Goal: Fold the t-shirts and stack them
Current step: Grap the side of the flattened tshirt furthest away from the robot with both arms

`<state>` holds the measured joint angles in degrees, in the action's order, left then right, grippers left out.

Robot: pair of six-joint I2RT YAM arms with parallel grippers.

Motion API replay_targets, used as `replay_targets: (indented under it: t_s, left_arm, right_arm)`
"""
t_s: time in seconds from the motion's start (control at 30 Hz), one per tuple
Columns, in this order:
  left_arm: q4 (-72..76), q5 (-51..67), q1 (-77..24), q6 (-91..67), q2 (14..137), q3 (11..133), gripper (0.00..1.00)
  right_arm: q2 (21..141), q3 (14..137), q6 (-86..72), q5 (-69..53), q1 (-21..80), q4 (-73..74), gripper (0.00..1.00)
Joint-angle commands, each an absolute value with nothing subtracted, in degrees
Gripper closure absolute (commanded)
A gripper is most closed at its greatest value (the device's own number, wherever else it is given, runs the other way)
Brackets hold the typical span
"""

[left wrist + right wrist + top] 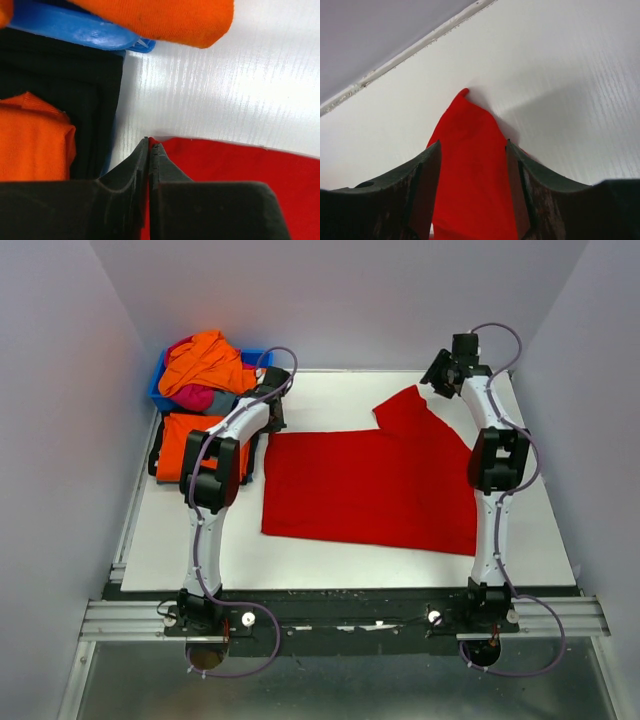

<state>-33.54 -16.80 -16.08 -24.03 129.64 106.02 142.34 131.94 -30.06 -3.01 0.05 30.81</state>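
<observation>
Top view: your red shirt [370, 485] lies flat, rt of bin [157, 388].
L gripper [151, 142]: pressed together, at shirt corner nearest bin.
R gripper [473, 145]: spread, straddling sleeve, well away from bin.

The left arm [215, 475] reaches to the far left with its elbow raised and the left gripper [150, 144] closed tight at a corner of the red t-shirt [240, 180], while the right arm [497, 460] stretches to the far right, the right gripper [472, 145] pointing down with its jaws spread apart.
</observation>
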Motion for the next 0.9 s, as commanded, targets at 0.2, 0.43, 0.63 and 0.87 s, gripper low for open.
replay_targets:
  t_s: [0.2, 0.43, 0.63, 0.87]
  left_arm:
    - [-32.5, -14.9, -15.5, -23.1, 127.7, 105.4, 0.89]
    - [-32.5, -14.1, -15.3, -23.2, 127.8, 105.5, 0.90]
    - [-32.2, -13.4, -15.0, -23.2, 127.4, 105.0, 0.91]
    - [-31.9, -12.5, -14.9, -23.2, 127.5, 105.1, 0.92]
  right_arm:
    - [151.0, 138.4, -41.1, -5.7, 0.0, 30.3, 0.41]
    - [150.3, 135.0, -43.4, -7.1, 1.4, 32.3, 0.45]
    - [149.4, 134.5, -42.5, -9.8, 1.4, 33.0, 0.63]
    - [146.1, 133.6, -39.4, -6.9, 1.3, 33.2, 0.93]
